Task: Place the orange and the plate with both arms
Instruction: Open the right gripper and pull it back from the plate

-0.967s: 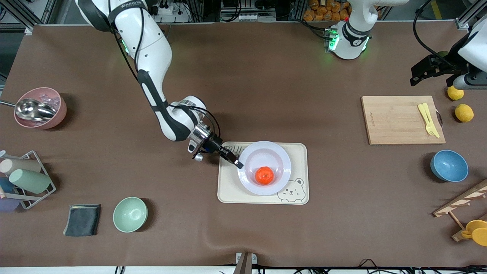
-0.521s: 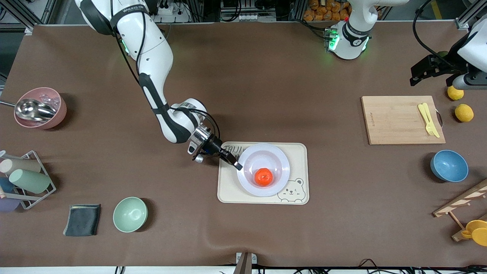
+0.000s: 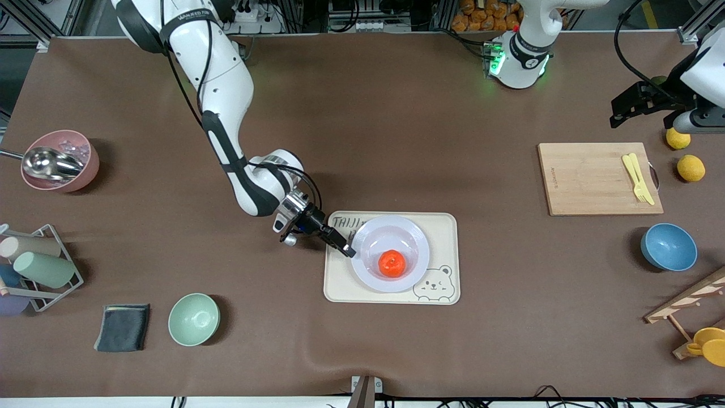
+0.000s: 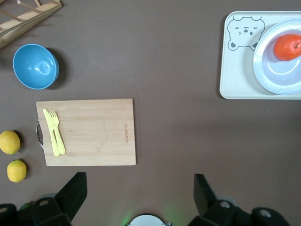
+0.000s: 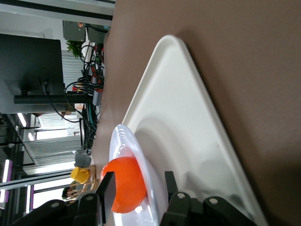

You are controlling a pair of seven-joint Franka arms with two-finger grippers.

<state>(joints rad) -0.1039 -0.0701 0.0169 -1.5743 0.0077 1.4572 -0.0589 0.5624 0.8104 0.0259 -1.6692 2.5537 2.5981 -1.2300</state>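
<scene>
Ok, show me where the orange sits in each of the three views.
Front view: the orange lies in the sunken centre of the plate, on the cream bear tray.
Left wrist view: the orange shows in the plate at the frame's edge.
Right wrist view: the orange shows past the plate's rim, between the right gripper's fingers.
Shared landmark: the tray.

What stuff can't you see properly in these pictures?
- Tray lettering, front view: partly covered by the plate and the right gripper.
- Green thing, front view: mostly hidden by the left gripper.
- Wooden rack: cut off by the front view's edge.
</scene>
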